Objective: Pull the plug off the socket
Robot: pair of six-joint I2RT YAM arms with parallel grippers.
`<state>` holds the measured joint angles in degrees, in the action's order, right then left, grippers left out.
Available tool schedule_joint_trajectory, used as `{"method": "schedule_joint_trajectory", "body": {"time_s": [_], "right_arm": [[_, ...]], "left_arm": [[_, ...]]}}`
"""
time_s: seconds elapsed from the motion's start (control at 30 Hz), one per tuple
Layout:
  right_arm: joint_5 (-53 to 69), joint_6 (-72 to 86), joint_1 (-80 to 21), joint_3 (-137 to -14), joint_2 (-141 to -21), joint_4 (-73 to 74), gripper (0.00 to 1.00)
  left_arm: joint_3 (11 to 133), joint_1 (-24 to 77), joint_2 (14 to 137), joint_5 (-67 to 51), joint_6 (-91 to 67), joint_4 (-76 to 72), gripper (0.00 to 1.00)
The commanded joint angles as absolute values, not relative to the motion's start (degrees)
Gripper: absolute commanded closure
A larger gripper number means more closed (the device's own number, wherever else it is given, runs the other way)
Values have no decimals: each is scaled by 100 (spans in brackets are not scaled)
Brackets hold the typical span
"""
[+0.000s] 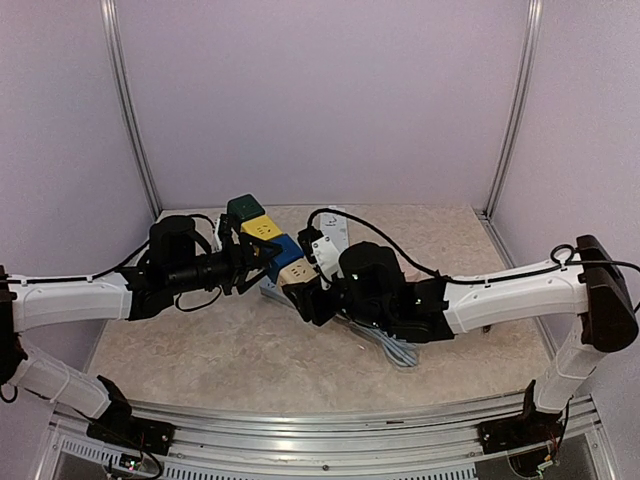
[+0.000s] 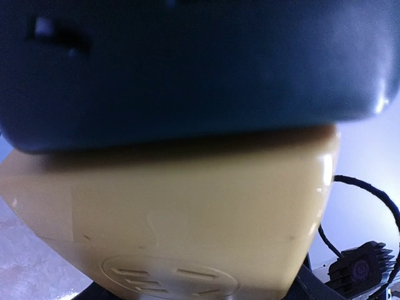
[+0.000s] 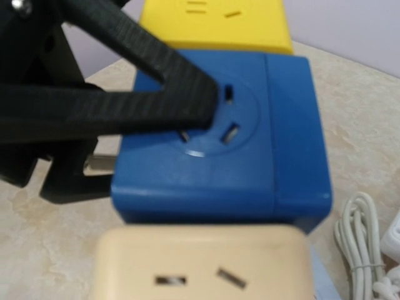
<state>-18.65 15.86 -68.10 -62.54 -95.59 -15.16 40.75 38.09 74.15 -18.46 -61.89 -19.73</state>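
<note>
Beige speckled tabletop (image 1: 450,250): the socket strip is held in the air above it.

Socket strip (image 1: 268,240): a chain of cube outlets. In the top view its long axis runs from 11 o'clock to 5 o'clock, in the order green block (image 1: 245,208), yellow block (image 1: 262,229), blue block (image 3: 250,137), cream block (image 3: 200,262).

Right gripper (image 1: 308,295): sits at the 5 o'clock end of the strip, against the cream block. Its own fingers do not show in the right wrist view, so I cannot tell whether it clasps that block or only rests beside it.

Left gripper (image 1: 248,268): comes in from 8 o'clock of the blue block. One black trussed finger (image 3: 125,106) lies across that block's outlet face. The jaws have clenched on that block.

White cord (image 3: 359,244): bundled at 4 o'clock of the blue block and takes no part in the move.

Other left finger: a black body on the 9 o'clock side of the blue block in the right wrist view, below the first finger.

Metal part of the left gripper: silver, with a short length bare between that finger and the block wall. Its axis runs 9 to 3 o'clock.

Judgement: the left arm is the nearer one. The pull should go straight out toward 9 o'clock while the right arm steadies the strip. Any sideways drag risks swinging the whole chain.
</note>
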Motion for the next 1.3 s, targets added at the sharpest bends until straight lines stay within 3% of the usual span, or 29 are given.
{"method": "schedule_joint_trajectory", "body": {"time_s": [0.0, 0.37, 1.03, 1.27], "right_arm": [[-1085, 1488, -6740, -6298, -9092, -2505, 100], [-1088, 1553, -6673, -6399, -9169, -2326, 100], [-2803, 2132, -7218, -7364, -9700, -1127, 100], [-2365, 1787, -7226, -7118, -9607, -1643, 100]], "left_arm": [[4140, 3876, 7415, -2006, -5800, -1837, 61], [4096, 3876, 7357, -1967, -5799, -1828, 61], [3841, 3893, 6972, -1347, -5909, -1804, 62], [3865, 3885, 6978, -1486, -5842, -1797, 62]]}}
